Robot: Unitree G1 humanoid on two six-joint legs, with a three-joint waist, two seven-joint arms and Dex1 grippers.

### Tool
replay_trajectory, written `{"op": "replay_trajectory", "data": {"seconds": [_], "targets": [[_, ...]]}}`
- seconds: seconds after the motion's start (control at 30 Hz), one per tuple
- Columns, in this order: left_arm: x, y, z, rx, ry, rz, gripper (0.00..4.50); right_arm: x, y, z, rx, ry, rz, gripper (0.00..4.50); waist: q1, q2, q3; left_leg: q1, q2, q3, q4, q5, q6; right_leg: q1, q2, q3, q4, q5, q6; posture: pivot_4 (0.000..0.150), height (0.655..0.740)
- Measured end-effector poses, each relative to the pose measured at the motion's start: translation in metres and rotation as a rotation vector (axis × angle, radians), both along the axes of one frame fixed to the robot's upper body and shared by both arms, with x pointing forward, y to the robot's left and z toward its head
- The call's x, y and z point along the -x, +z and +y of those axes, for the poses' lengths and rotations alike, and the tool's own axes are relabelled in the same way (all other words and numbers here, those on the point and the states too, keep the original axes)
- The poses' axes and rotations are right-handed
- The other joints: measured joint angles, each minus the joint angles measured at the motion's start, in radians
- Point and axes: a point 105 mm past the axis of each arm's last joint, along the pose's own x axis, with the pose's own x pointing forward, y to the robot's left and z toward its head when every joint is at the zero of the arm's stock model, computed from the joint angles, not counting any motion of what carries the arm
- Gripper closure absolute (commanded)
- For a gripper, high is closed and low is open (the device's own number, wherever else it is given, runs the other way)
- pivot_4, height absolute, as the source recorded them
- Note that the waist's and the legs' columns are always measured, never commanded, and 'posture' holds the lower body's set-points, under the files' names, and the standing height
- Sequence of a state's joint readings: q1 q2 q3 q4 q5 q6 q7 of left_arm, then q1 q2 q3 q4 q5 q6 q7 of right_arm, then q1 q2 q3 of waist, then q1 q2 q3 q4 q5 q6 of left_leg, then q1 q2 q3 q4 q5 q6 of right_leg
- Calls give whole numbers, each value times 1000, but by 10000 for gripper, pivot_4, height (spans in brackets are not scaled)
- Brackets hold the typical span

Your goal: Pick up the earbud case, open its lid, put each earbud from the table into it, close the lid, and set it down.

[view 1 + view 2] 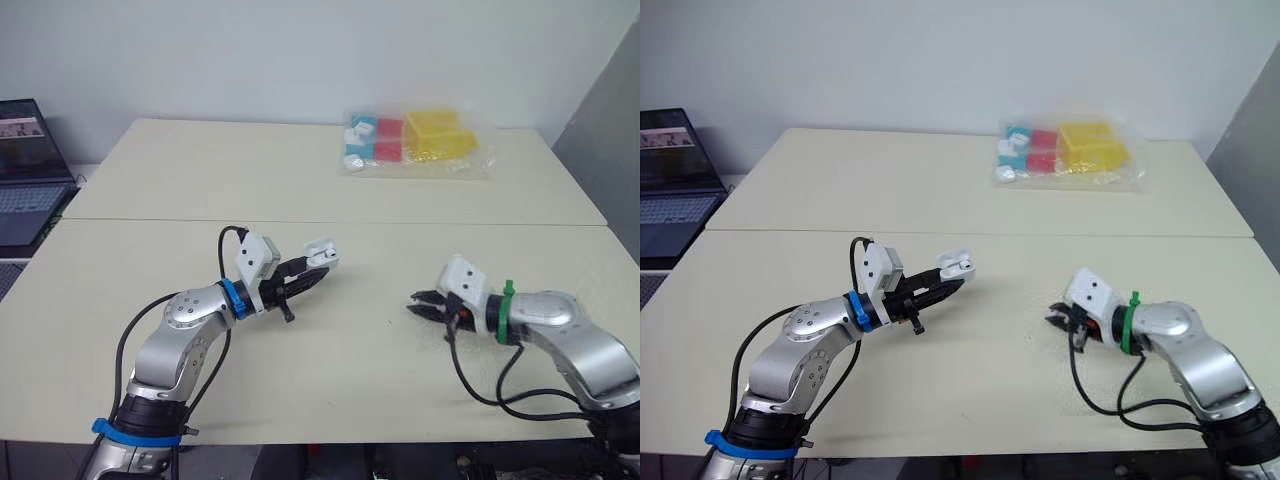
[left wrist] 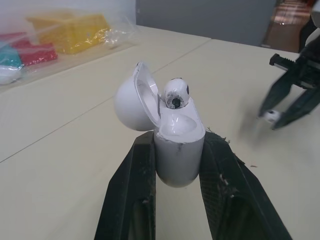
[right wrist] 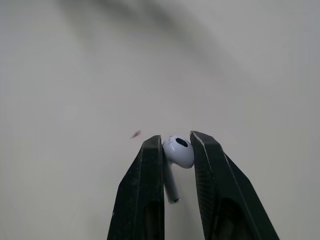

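While the cream bench spreads beneath both arms, the left end effector is clamped on a glossy white plastic earbud case held above it. The lid is open and one white earbud is seated inside. The right end effector pinches a second white earbud, seemingly just off the bench.

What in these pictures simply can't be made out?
Earbud case: lower sides hidden by fingers of the left gripper, left wrist view.
Seated earbud: stem hidden inside the case, same view.
Held earbud: sides covered by fingers of the right gripper, right wrist view.
Plastic bag contents: too small to identify, eye views.
Laptop: cut by left edge, eye views.
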State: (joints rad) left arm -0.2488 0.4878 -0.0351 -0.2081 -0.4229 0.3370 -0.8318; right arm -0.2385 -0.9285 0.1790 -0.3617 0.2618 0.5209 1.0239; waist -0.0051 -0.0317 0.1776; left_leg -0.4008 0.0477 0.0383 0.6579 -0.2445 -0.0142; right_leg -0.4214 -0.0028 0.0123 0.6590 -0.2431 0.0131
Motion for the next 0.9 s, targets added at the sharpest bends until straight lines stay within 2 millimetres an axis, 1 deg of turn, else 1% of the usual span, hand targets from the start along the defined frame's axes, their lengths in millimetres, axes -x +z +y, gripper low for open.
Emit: {"op": "replay_trajectory", "data": {"seconds": [0.1, 0.17, 0.23, 0.3, 0.37, 0.4, 0.57, 0.7, 0.77, 0.87, 0.9], "targets": [[5, -5, 2, -8, 3, 16, 36871, 9, 2, -32, 171, 97, 57, 40544, 0, 0, 0, 0, 0, 1, 1, 0, 0, 0, -1, 1, 0, 0, 0, 1500, 7400], [7, -8, 3, -14, 6, 24, 36871, 12, 0, -44, 266, 160, 88, 40544, -1, 0, 0, 1, 0, 1, 1, 0, 0, 0, 0, 1, 0, -2, -3, 1500, 7400], [8, -7, 3, -17, 6, 20, 36870, 16, -8, -50, 311, 190, 131, 40544, 0, -1, 0, 1, 0, 0, 1, 0, 0, 0, 0, 0, 1, -3, -6, 1500, 7400], [10, -6, 3, -20, 8, 17, 36870, 17, -17, -54, 353, 215, 163, 40544, -1, 0, 0, 1, 0, 1, 1, 0, 0, 0, 0, 1, 1, -3, -6, 1500, 7400], [12, -7, 3, -21, 7, 24, 36870, 17, -21, -55, 370, 227, 175, 40544, 0, -1, 0, 1, 0, 1, 1, 0, 0, 0, -1, 1, 1, -2, -3, 1500, 7400], [12, -8, 3, -22, 8, 32, 36871, 16, -22, -54, 371, 230, 176, 40544, -1, -1, 0, 1, 0, 1, 1, 0, 0, 0, -1, 1, 1, 0, -1, 1500, 7400], [14, -9, 3, -25, 7, 35, 36871, 7, -23, -45, 373, 237, 152, 40544, 0, -1, 0, 1, 0, 1, 2, 0, 0, 0, -1, 1, 2, 0, -1, 1500, 7400], [14, -10, 3, -29, 8, 43, 36870, 4, -24, -44, 377, 225, 154, 40544, -1, -1, 0, 2, 0, 1, 3, 0, 0, 1, -1, 1, 2, -2, -5, 1500, 7400], [14, -10, 4, -31, 9, 46, 36871, 3, -24, -44, 376, 219, 156, 33065, -1, -2, 0, 3, 0, 1, 3, 0, 0, 2, -1, 2, 3, -2, -5, 1500, 7400], [14, -10, 4, -31, 9, 46, 36870, 0, -24, -44, 376, 213, 142, 23489, -1, -2, -1, 3, 0, 1, 4, 0, 0, 2, -1, 2, 3, -2, -5, 1500, 7400], [14, -10, 4, -31, 9, 46, 36870, -2, -23, -44, 374, 210, 132, 23359, -1, -3, -1, 3, 0, 1, 4, 0, 0, 2, -1, 2, 3, -2, -5, 1500, 7400]]}}
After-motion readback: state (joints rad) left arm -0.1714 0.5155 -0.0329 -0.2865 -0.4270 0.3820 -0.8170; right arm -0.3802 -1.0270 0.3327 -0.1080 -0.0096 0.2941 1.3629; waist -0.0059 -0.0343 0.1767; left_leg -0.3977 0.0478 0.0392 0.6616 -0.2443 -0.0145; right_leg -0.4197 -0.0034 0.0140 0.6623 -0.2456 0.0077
